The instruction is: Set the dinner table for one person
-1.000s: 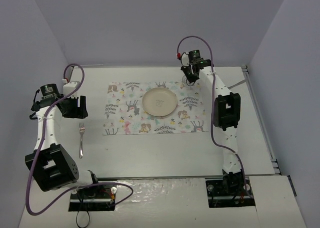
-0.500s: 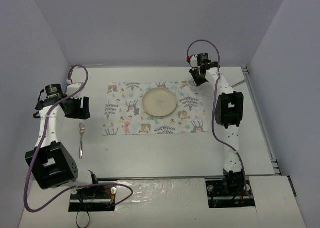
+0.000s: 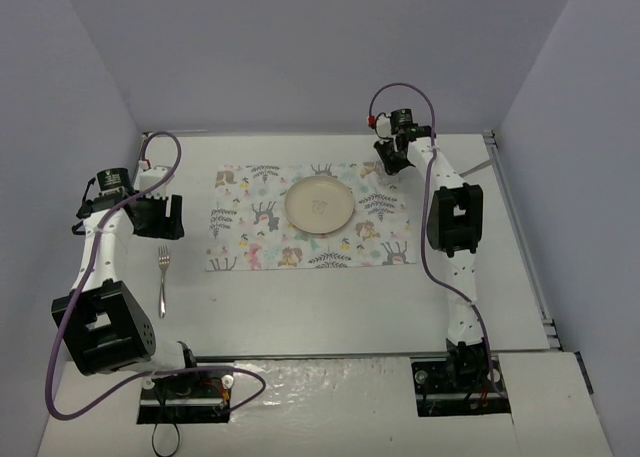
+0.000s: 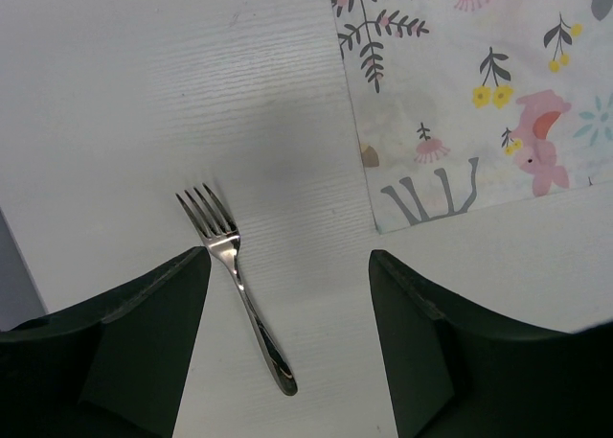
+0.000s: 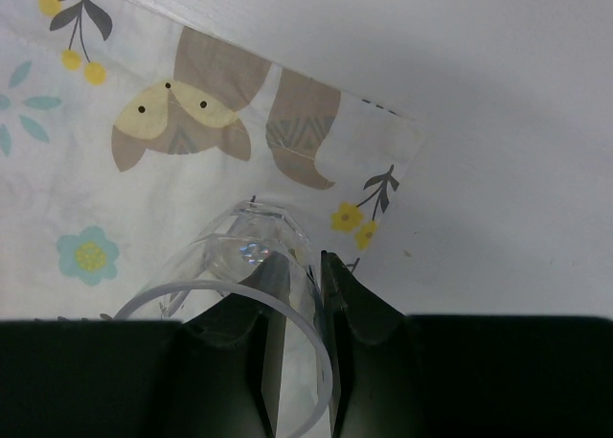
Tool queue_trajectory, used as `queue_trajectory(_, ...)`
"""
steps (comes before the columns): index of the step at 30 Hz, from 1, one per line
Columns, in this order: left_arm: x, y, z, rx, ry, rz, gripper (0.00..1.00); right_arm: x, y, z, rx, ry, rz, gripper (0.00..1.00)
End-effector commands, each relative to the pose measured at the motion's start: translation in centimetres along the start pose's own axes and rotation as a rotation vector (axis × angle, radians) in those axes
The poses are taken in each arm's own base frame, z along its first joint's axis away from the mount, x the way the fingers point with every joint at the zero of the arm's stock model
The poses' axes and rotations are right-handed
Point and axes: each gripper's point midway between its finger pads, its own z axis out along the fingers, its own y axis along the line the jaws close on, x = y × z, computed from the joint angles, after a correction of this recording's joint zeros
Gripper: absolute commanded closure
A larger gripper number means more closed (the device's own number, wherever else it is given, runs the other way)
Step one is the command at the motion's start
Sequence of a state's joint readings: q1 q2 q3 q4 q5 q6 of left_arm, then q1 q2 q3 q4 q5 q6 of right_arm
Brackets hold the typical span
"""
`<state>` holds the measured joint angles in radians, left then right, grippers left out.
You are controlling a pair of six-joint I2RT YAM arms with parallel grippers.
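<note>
The right gripper pinches a clear glass by its rim above the far right corner of the printed cloth on the dinner table, where a tilted release could topple it; the left gripper hangs spread over the fork.

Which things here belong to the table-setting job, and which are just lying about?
Job: dinner table, printed placemat, plate, fork, clear glass clamped in right gripper.
Lying about: nothing loose; only the arms' purple cables.
</note>
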<state>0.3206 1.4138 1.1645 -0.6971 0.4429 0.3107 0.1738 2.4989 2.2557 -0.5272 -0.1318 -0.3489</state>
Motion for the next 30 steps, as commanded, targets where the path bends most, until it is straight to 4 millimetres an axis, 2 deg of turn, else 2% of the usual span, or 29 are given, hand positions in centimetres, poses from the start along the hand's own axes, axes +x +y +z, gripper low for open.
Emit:
queue_trajectory(1,-1.3,0.0,-0.2,-0.012,-0.041,0.023,0.36,-1.4,-0.4,-0.7,0.022,-0.032,-0.010,0.49)
queue_trajectory(2,-1.4,-0.1,-0.2,-0.010,-0.041,0.024,0.36,-1.2,-0.5,-0.6,0.029,-0.026,-0.011,0.33)
queue_trajectory(6,-1.5,-0.1,-0.1,-0.014,-0.044,0.031,0.36,-1.8,-1.2,-1.1,0.067,-0.035,-0.014,0.17)
queue_trajectory(9,-1.6,-0.1,0.0,-0.017,-0.041,0.034,0.36,-2.8,-1.6,-2.0,0.088,-0.059,-0.030,0.11)
queue_trajectory(15,-1.8,0.0,0.2,-0.023,-0.043,0.034,0.36,-5.7,-2.5,-5.3,0.144,-0.132,-0.053,0.10)
queue_trajectory(18,-1.9,-0.1,0.2,-0.021,-0.043,0.032,0.36,-7.3,-3.0,-7.7,0.169,-0.179,-0.059,0.10)
queue_trajectory(24,-2.0,-0.3,0.2,-0.018,-0.046,0.036,0.36,-9.2,-3.8,-11.7,0.208,-0.244,-0.066,0.10)
queue_trajectory(28,-2.2,-0.3,-0.1,-0.022,-0.057,0.043,0.36,-11.4,-4.3,-16.6,0.253,-0.328,-0.064,0.10)
queue_trajectory(30,-2.3,-0.3,-0.1,-0.024,-0.063,0.056,0.36,-12.3,-5.0,-19.7,0.312,-0.369,-0.056,0.10)
